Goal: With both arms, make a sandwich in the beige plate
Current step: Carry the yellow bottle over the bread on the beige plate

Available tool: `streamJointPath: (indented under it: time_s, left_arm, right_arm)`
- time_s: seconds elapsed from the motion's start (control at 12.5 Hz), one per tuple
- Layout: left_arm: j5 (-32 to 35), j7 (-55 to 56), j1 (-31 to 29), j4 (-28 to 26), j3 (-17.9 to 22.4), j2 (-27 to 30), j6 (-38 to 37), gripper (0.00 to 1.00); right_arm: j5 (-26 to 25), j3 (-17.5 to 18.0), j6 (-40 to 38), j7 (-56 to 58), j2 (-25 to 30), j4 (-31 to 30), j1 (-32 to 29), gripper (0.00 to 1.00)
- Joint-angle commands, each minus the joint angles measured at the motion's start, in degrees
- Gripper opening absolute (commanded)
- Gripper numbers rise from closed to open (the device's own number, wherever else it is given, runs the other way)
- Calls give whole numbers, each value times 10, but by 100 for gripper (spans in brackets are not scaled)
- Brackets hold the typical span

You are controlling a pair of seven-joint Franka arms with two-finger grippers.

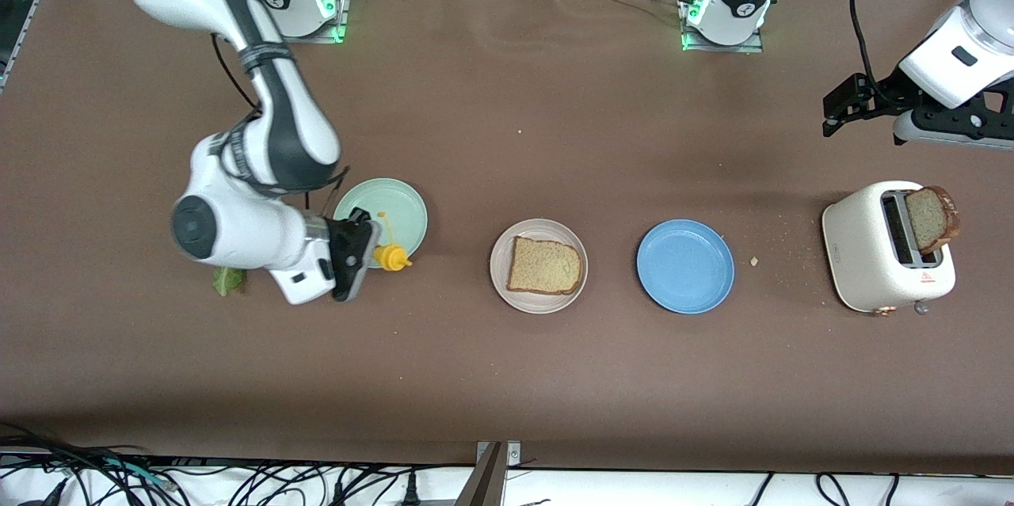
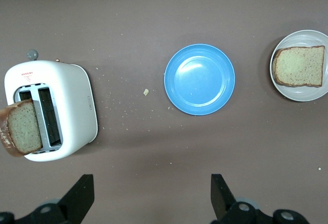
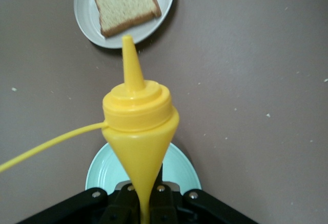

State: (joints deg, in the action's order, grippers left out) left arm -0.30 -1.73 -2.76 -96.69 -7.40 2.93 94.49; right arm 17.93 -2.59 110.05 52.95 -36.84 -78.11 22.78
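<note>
Lying across the middle of the brown worktop [image 1: 507, 379] is a row of things. Round beige plate [image 1: 539, 266] sits mid-row w/ one square slice of tan, brown-crusted bread [image 1: 543, 266] flat on it; no sandwich stacked yet. Round blue plate [image 1: 685, 266] is beside it toward the left arm's end, w/ crumbs on the worktop near it. White rounded toaster [image 1: 887, 246] stands at that end, a second bread slice [image 1: 932, 218] poking up from one slot, tilted. Toward the right arm's end, a scrap of ruffled green lettuce [image 1: 229, 281] lies on the worktop, partly under the right arm. Pale mint-green round plate [image 1: 382, 219] sits slightly farther from the camera than the beige one. Right gripper [image 1: 358, 253] hangs over the mint plate's edge, jaws clamped on a yellow squeeze bottle [image 3: 139, 126] w/ cone nozzle pointing toward the beige plate. Left gripper [image 1: 851, 104] waits above the worktop near the toaster, jaws apart, holding nothing.
</note>
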Motion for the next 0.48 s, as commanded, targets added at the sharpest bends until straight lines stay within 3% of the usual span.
streamJointPath:
  time_s: [0.0, 0.4]
  left_arm:
    - [-8, 1, -5, -2, -3, 4, -4, 100]
    - [-8, 1, -5, -2, -3, 3, -4, 100]
  right_arm:
    - [-96, -7, -1, -89, -2, 20, 63, 2]
    - [-241, -8, -10, -184, -20, 36, 162, 2]
